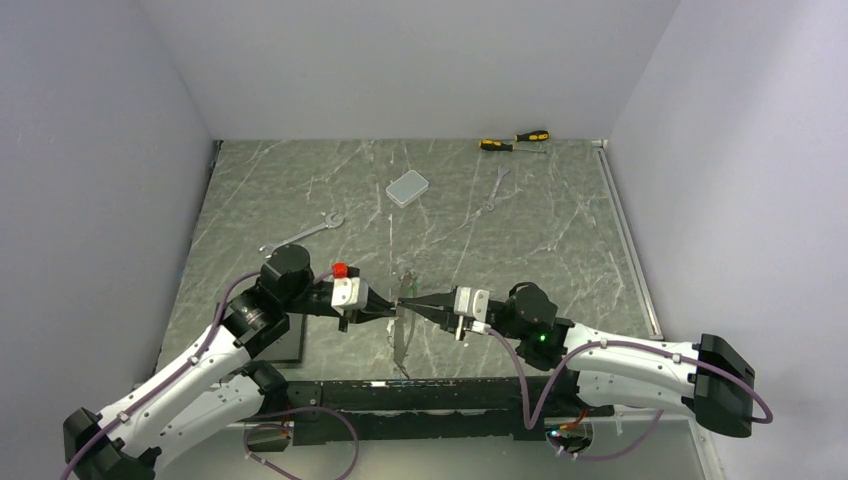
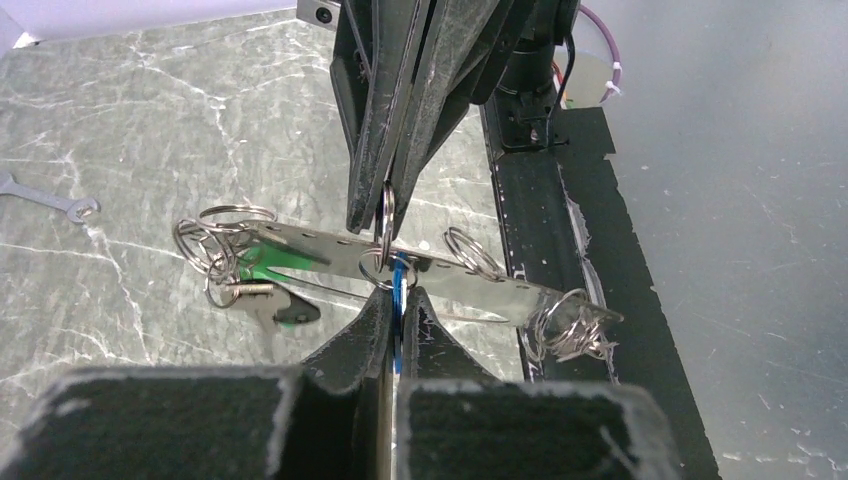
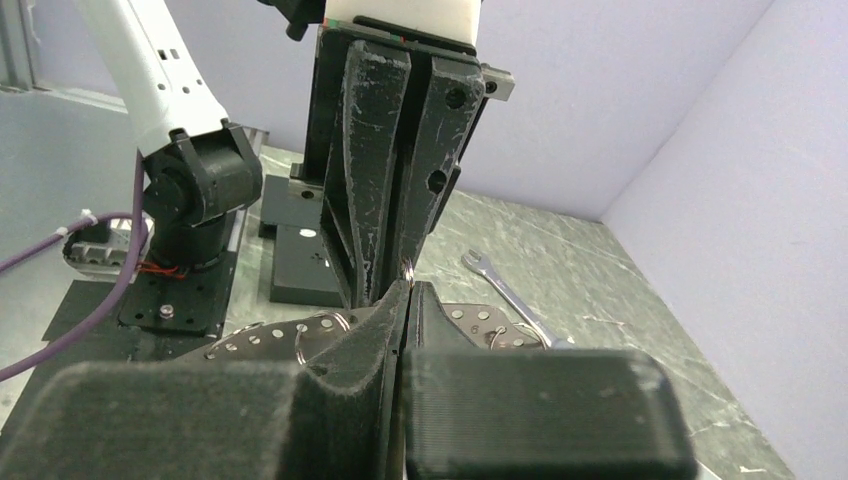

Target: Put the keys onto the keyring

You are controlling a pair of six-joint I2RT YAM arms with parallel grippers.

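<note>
Two grippers meet tip to tip above the near middle of the table (image 1: 300, 190).

The left gripper (image 2: 398, 300) is pinched narrow, with a sliver of the blue key (image 2: 398, 285) between its fingertips. The right gripper (image 2: 385, 215), closed just as tight, nips a small split ring on the keyring (image 2: 320, 245), which looks like a perforated metal strip hung with several rings and runs near to far between the tips. The green key (image 2: 265, 265) and black key (image 2: 295, 313) dangle together at one end of the strip.
</note>
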